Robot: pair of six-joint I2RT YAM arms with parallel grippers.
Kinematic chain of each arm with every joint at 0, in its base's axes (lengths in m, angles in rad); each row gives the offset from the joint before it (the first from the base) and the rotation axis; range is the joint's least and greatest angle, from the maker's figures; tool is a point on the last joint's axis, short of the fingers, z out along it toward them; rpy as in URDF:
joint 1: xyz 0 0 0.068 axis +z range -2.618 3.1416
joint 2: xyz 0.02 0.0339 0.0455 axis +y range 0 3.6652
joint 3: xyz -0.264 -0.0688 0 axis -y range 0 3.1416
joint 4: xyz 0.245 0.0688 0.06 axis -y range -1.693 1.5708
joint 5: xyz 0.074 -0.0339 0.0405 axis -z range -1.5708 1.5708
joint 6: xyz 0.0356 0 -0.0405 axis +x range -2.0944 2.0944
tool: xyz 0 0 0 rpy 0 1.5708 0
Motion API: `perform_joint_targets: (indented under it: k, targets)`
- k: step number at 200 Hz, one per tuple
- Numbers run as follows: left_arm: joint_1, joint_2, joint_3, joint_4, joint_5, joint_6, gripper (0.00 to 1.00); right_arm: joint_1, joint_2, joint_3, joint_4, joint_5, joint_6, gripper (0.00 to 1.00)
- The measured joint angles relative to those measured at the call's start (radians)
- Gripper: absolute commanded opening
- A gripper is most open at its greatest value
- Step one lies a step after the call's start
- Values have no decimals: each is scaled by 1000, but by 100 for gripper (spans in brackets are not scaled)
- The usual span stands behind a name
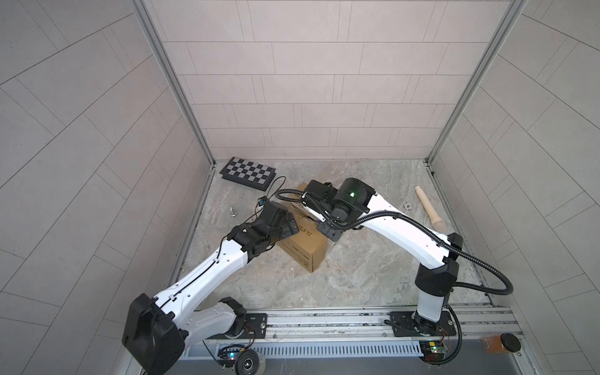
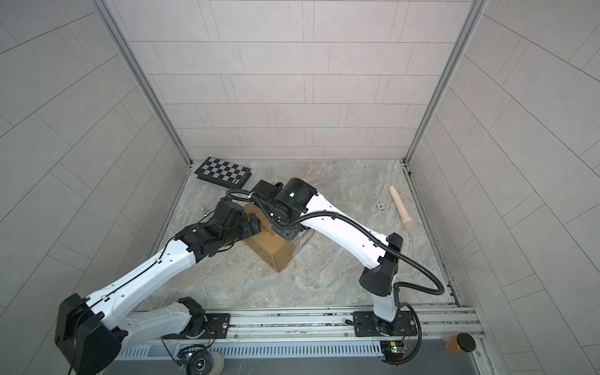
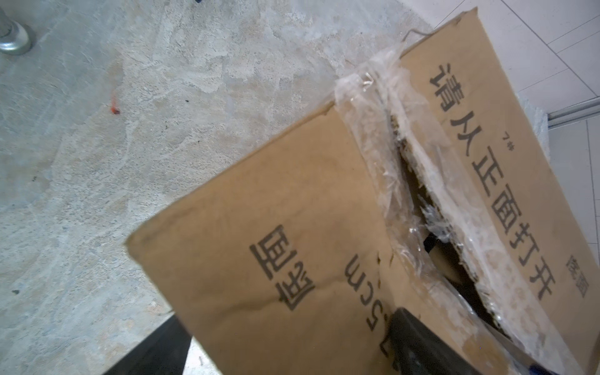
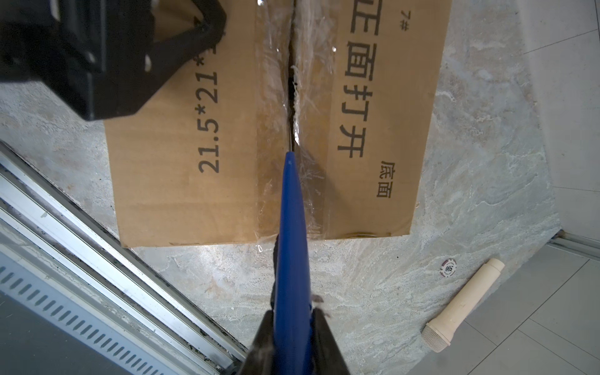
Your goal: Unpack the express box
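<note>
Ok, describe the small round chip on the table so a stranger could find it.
From the express box mid-table, look right toward the cream microphone. The chip lies just left of it: small, flat, round, with a striped rim.

Faces the express box (image 3: 276, 259) just ahead of the wide-spread left gripper (image 3: 287, 347). Shows clear tape (image 3: 373, 107) torn along the seam, flaps parted. Catches a metal piece (image 3: 13, 35) far beyond.

Express box (image 4: 181, 181) is seen as matt brown corrugated cardboard, lightly creased. Seam is covered by glossy clear tape (image 4: 276, 65), wrinkled and torn. Blue tool (image 4: 292, 259) is shown as smooth plastic. Tabletop (image 4: 454, 162) is finished matt, stone-patterned. Rail (image 4: 97, 233) is dull metal.
</note>
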Motion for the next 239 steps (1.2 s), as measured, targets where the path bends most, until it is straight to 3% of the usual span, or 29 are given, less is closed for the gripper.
perform_joint_targets:
  k: [38, 112, 180, 239]
  targets:
    - [2, 1, -19, 46, 9, -1, 98, -3, -74, -83, 43, 0, -16, 0]
    - [4, 2, -19, 55, 14, -8, 98, -2, -106, -90, 24, -8, -23, 0]
    - [6, 2, -19, 57, 17, -8, 98, -1, 27, 22, -23, 0, 2, 0]
    - [6, 2, -27, 61, 18, -8, 97, 3, 25, 11, -23, 14, 5, 0]
